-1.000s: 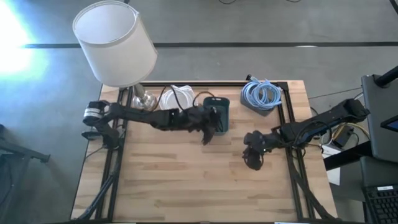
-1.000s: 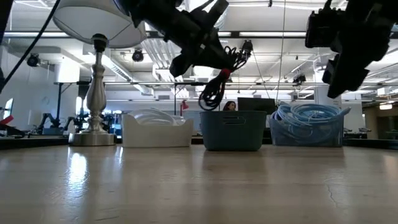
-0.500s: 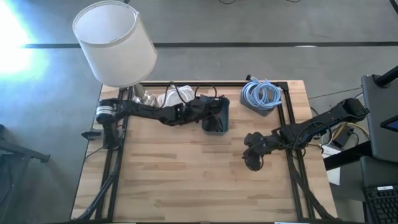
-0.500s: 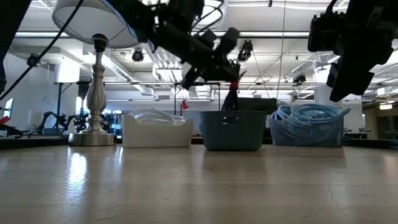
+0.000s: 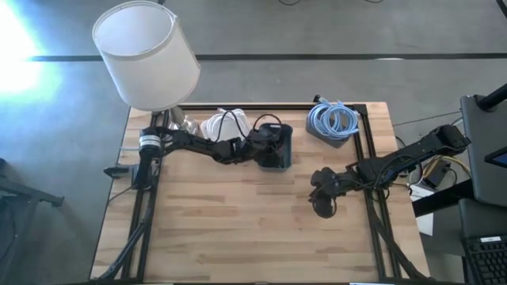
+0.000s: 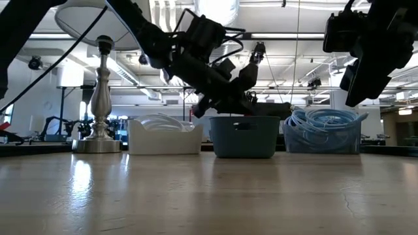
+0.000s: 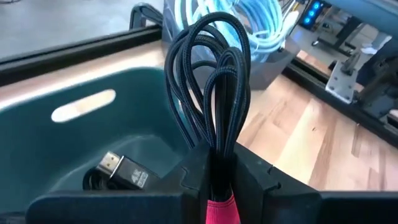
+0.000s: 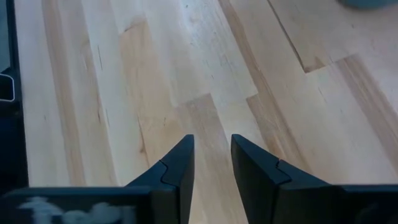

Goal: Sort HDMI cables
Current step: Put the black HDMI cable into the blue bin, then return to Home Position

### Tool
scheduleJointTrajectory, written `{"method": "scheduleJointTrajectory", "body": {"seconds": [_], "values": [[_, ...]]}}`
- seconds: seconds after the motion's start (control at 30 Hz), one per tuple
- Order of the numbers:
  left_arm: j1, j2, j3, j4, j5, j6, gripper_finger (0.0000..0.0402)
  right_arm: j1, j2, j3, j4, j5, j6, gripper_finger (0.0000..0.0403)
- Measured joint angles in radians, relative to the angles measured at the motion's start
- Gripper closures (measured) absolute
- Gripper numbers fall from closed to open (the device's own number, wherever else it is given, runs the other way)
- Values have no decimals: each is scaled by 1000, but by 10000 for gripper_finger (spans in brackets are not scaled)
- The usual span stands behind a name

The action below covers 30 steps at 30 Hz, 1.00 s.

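Left pincer [image 7: 217, 186] lowered black cable [image 7: 211, 81] into bin [image 7: 74, 143].

Overhead looks straight down; low looks level; both share teal bin [image 5: 277, 147], probably.

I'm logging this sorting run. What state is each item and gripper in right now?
Left gripper: shut on the black cable, over the teal bin.
Black cable: held in a folded bundle, not yet released.
Teal bin: already holds another black cable.
White bin: holds white coils.
Blue cables: coiled in the grey bin.
Right gripper: open, empty, over bare table.
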Motion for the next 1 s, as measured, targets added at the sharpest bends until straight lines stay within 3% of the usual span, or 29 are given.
{"method": "scheduleJointTrajectory", "body": {"seconds": [0.3,0.6,0.77,1.0], "values": [[3,-2,22,-32,0,102,344,0,0,0,-1,-1,-42,305],[5,-1,31,-129,25,99,341,-2,0,13,-1,-3,-135,319],[5,-1,31,-134,25,91,313,-2,0,29,0,-3,-156,320],[5,-1,31,-132,26,56,259,-2,0,58,0,-3,-339,309]]}}
